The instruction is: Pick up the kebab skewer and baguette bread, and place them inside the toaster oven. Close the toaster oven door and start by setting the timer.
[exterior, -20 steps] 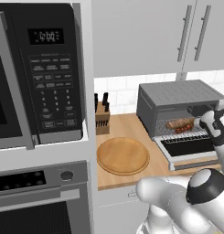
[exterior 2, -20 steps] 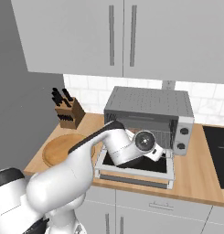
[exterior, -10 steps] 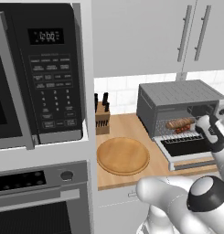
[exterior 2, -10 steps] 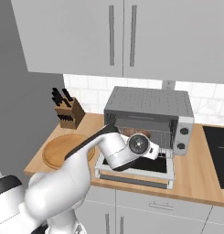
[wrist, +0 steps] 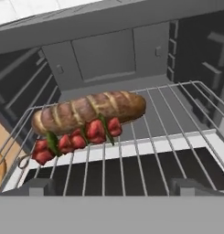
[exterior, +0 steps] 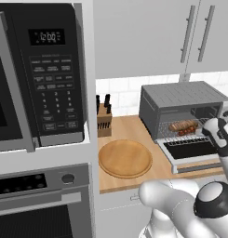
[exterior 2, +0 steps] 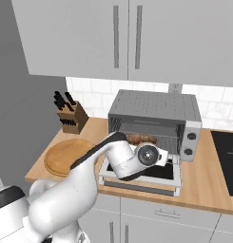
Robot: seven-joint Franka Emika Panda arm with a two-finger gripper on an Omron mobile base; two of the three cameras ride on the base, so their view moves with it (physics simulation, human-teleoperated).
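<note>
1. Gripper (wrist: 111, 185): jaws spread wide, nothing held, poised just outside the oven mouth.
2. Toaster oven door (exterior: 192, 153): hangs open below the hand; the step in hand is judged to be shutting it by lifting from under its front edge.
3. Kebab skewer (wrist: 77, 137) touches baguette bread (wrist: 88, 111) on the rack inside the toaster oven (exterior 2: 153, 114).

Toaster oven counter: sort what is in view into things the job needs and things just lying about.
Job:
- boxy grey metal toaster oven
- its dark glass drop-down door, open
- golden-brown slashed baguette, on the wire rack
- kebab skewer with red chunks, against the baguette's front

Lying about:
- round wooden board
- wooden knife block
- large black microwave
- built-in wall oven
</note>
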